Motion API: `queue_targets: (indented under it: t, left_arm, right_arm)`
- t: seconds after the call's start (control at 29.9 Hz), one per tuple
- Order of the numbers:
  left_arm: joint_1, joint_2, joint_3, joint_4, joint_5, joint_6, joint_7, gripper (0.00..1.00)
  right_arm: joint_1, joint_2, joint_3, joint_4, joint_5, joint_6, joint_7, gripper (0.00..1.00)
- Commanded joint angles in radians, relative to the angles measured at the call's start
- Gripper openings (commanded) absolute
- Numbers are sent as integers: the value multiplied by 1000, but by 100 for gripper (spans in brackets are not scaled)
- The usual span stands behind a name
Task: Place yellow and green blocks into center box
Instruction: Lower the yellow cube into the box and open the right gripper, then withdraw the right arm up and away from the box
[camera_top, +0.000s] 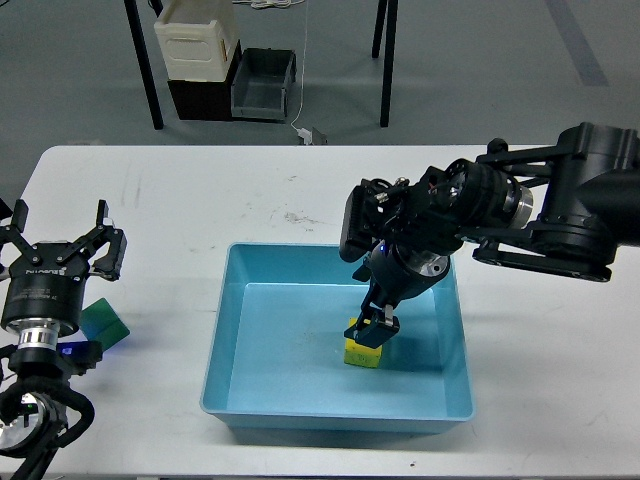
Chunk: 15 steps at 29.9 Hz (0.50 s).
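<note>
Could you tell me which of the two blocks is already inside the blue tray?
The yellow block, under the right hand inside the blue tray; the green block sits on the table outside it.

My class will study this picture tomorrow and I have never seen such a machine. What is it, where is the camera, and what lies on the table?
The camera sits in a robot's head, looking down at a white table. The black limbs are its arms. The right gripper reaches into the light blue tray, its fingers around a yellow block on the tray floor. The left gripper is open, holding nothing; a green block lies on the table beside that arm.
</note>
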<state>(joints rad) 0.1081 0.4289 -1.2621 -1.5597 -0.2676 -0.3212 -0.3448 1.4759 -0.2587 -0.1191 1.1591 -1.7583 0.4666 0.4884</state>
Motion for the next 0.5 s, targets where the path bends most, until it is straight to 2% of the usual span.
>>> queue_targets:
  t: [0.0,0.17,0.33,0.4,0.47]
  left_arm:
    - [-54,109,6,42,112,11,3,100]
    - [-137,221,30,101,277,40,35,100]
    - [-218,307,46,182,493,7,30,100]
    - [-240,333,37,188,658,-83,12,100]
    - [-261,340,17,190,813,-163,-67,100]
  right_arm:
    - [-74,-60,207,-2,22,-19,0,95]
    - [-253,-53,517,11,28,-138,0,95]
    - [-416,-10,754,65,31,-252,0,95]
    - [-495,-5,844,102,43,-310,0,95]
    - [-575,-2,915,146,88,-350,0,95]
